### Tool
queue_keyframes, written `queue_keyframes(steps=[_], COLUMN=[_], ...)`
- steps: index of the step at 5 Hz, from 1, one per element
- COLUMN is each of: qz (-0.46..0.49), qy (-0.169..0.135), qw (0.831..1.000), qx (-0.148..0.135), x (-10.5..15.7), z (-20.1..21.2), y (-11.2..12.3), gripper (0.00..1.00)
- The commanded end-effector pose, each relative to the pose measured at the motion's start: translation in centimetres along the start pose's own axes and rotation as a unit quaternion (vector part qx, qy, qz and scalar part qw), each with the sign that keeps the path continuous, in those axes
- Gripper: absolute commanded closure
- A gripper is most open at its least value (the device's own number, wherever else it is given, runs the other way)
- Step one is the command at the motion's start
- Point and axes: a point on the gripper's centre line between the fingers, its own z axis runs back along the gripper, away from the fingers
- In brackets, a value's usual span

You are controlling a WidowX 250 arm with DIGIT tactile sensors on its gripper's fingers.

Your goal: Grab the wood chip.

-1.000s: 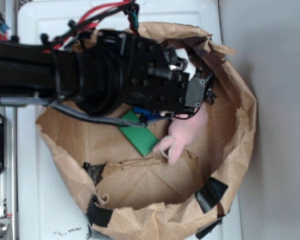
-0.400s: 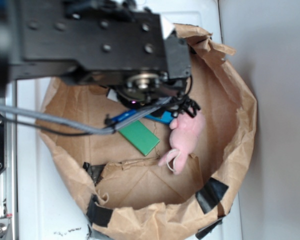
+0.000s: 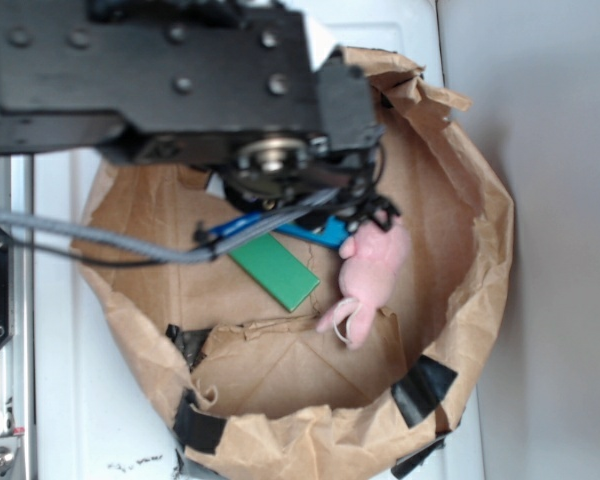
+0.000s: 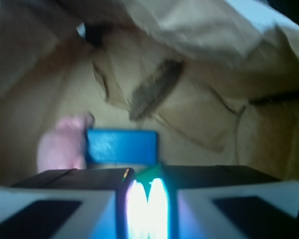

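One wood chip (image 4: 155, 88) lies ahead of the gripper (image 4: 145, 199), beyond the blue block (image 4: 122, 146), long axis diagonal; jaws nearly together, empty.

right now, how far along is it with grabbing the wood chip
Done: the arm is down inside the paper bag. In hand: nothing visible; the claw sits by the blue block and pink plush toy, glare hiding how its jaws stand. Left: the wood chip lies untouched farther along the bag floor, so reaching, closing and lifting remain.
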Motion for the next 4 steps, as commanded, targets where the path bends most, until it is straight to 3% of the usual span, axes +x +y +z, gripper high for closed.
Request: queue_keyframes(steps=[1, 3, 4], qz=[0.021, 0.059, 0.091], qy=[-0.030, -0.060, -0.071], qw=[0.999, 0.996, 0.993], qx=[-0.033, -0.025, -0.004], x=[3.5, 4.7, 6.1], z=[-1.3, -3.1, -3.2], y=[-2.3, -3.2, -2.6], gripper=[0.00, 0.00, 0.00])
